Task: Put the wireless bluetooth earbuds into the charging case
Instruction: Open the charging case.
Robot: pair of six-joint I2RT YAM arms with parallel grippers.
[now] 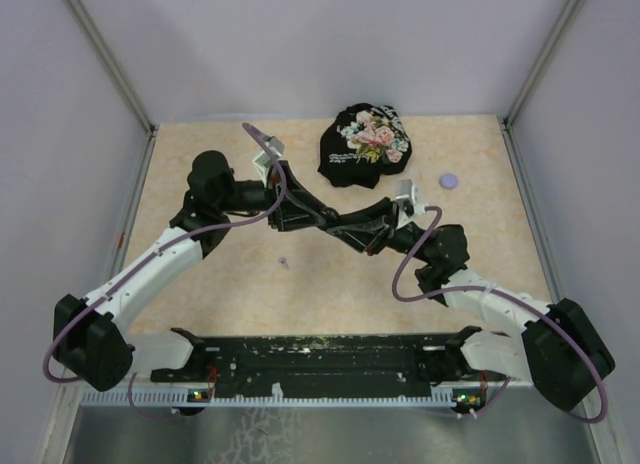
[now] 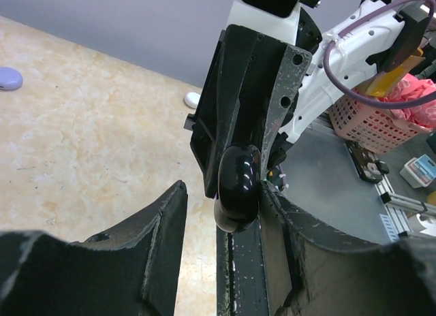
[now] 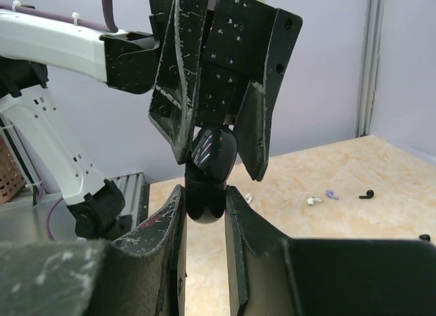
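The charging case (image 3: 204,186) is glossy black and held up above the table. My right gripper (image 3: 204,193) is shut on its lower half. My left gripper (image 2: 225,193) straddles the case (image 2: 238,183) from the other side, open. One of its fingers (image 2: 293,227) lies against the case and the other stands apart. In the top view both grippers (image 1: 338,227) meet over the table's middle. Earbuds lie on the table: a white one (image 3: 313,201), a lavender one (image 3: 332,193) and a black one (image 3: 368,194). A lavender earbud (image 1: 284,262) also shows in the top view.
A black floral cloth (image 1: 365,144) lies at the back of the table. A lavender puck (image 1: 449,181) sits to its right. A small white round piece (image 2: 193,99) lies near the wall. Another black earbud (image 3: 426,238) is at the right edge. A pink basket (image 2: 368,118) stands off the table.
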